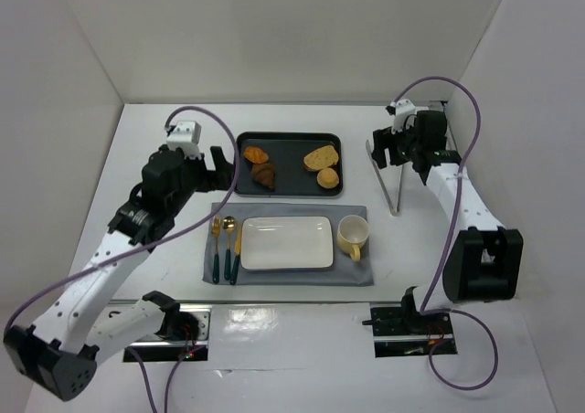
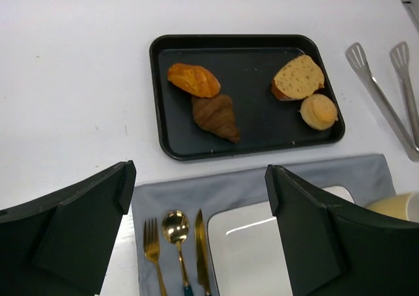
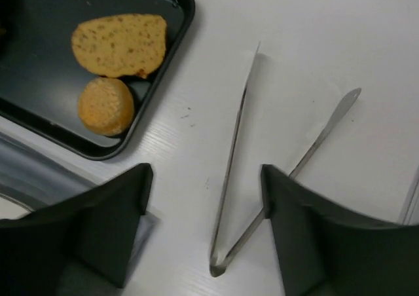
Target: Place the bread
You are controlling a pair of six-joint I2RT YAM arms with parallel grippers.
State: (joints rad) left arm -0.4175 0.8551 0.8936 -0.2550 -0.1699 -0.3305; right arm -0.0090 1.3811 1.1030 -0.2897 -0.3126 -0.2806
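The bread, a small round golden-tan bun (image 1: 328, 178), lies at the right front corner of the black tray (image 1: 289, 141); it also shows in the left wrist view (image 2: 318, 111) and the right wrist view (image 3: 105, 105). My left gripper (image 1: 222, 169) is open and empty, hovering left of the tray above the grey mat's far edge (image 2: 200, 178). My right gripper (image 1: 393, 148) is open and empty, held over the metal tongs (image 3: 234, 178) right of the tray. The white rectangular plate (image 1: 286, 242) sits on the mat.
An oval bread slice (image 1: 321, 157), an orange pastry (image 1: 255, 154) and a dark croissant (image 1: 264, 174) share the tray. A yellow mug (image 1: 352, 237) stands right of the plate. Gold fork, spoon and knife (image 1: 226, 246) lie left of it. White walls enclose the table.
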